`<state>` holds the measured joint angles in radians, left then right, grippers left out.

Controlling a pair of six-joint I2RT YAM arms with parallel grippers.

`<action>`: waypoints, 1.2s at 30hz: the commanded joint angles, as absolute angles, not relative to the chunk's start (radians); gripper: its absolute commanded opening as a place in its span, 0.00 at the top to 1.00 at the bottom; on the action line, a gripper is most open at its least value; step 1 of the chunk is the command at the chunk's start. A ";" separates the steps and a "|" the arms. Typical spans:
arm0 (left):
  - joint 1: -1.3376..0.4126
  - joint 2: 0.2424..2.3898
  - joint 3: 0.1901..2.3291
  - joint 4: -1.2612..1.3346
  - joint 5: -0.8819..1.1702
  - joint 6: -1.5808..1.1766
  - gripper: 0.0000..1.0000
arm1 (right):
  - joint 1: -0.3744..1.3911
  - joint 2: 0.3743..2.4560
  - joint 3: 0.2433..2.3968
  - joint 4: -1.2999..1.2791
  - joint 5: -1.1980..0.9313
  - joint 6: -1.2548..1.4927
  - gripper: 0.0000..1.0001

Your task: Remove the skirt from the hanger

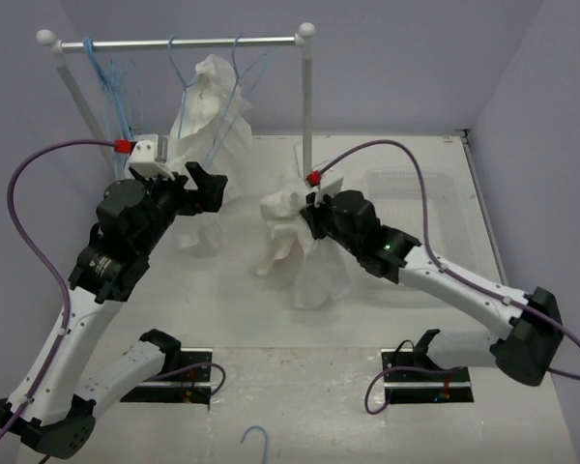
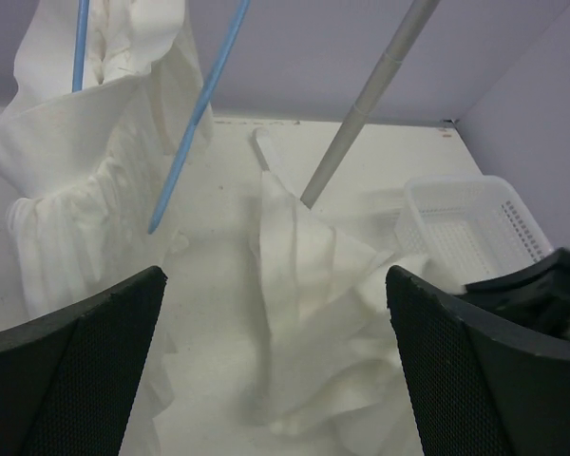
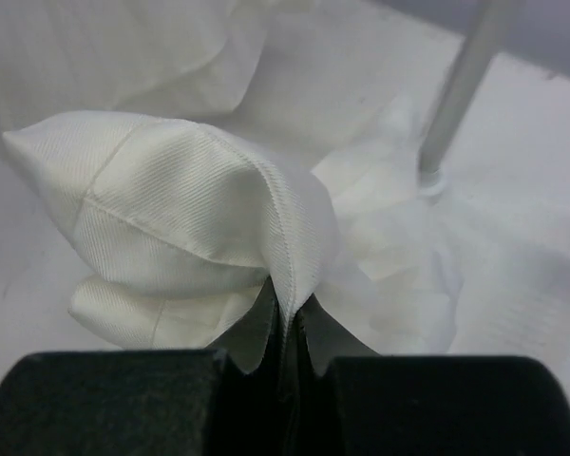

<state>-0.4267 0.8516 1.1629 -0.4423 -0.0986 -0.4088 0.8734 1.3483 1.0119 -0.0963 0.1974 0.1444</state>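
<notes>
Another white garment (image 1: 205, 116) hangs from a light-blue wire hanger (image 1: 236, 66) on the rail. In the left wrist view this garment (image 2: 85, 190) is at the left, with the hanger's wires (image 2: 198, 112) running across it. My left gripper (image 1: 209, 186) is open and empty, just below and in front of the hanging garment, its jaws wide apart (image 2: 275, 285). My right gripper (image 1: 311, 213) is shut on a seamed fold of the white skirt (image 3: 171, 209), holding it above the table; the rest of that garment (image 1: 304, 261) trails down to the tabletop.
Spare blue hangers (image 1: 111, 82) hang at the rail's left end. The rack's right pole (image 1: 307, 101) stands just behind the held garment. A white plastic basket (image 1: 416, 188) sits at the back right. A loose blue hanger (image 1: 256, 440) lies at the near edge.
</notes>
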 commanded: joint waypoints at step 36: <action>-0.428 0.879 1.195 -0.436 -0.193 -0.376 0.00 | 0.006 1.371 1.260 -0.382 0.156 0.457 1.00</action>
<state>-0.4267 0.8745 1.1507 -0.4427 -0.1905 -0.4000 0.0334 1.3308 1.3373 -0.3790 0.2325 0.3172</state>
